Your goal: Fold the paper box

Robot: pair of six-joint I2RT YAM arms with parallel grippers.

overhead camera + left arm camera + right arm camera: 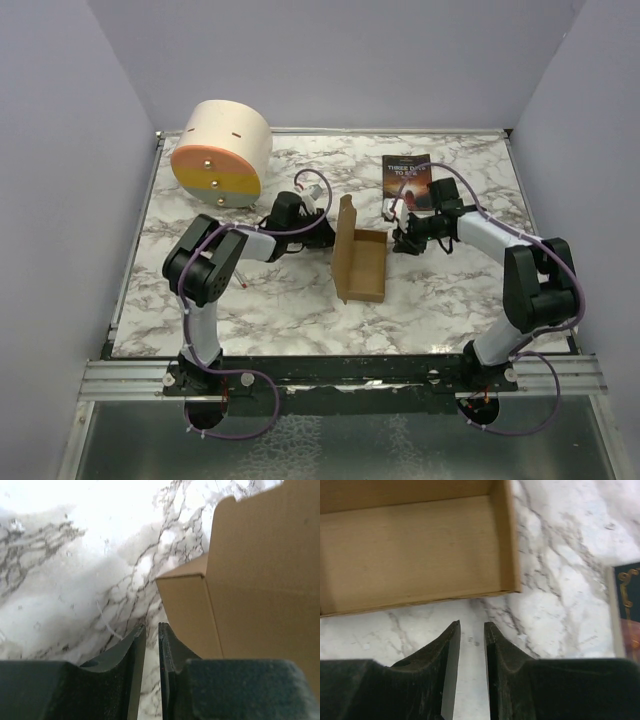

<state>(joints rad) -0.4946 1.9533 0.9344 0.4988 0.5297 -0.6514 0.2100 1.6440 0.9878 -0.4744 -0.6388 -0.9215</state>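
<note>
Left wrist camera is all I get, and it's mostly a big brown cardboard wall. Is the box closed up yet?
Observer: No. From above, the brown cardboard paper box is an open tray. Your wall is its lid flap, standing upright on the side facing the left gripper.
Operator: Where's the other hand?
Observer: The right gripper sits at the box's opposite side. Its jaws are a little apart, hold nothing and are not touching the cardboard.
Operator: Is anything else close by?
Observer: A dark-covered paperback book lies flat on the marble table, beyond the right gripper and apart from the box.
</note>
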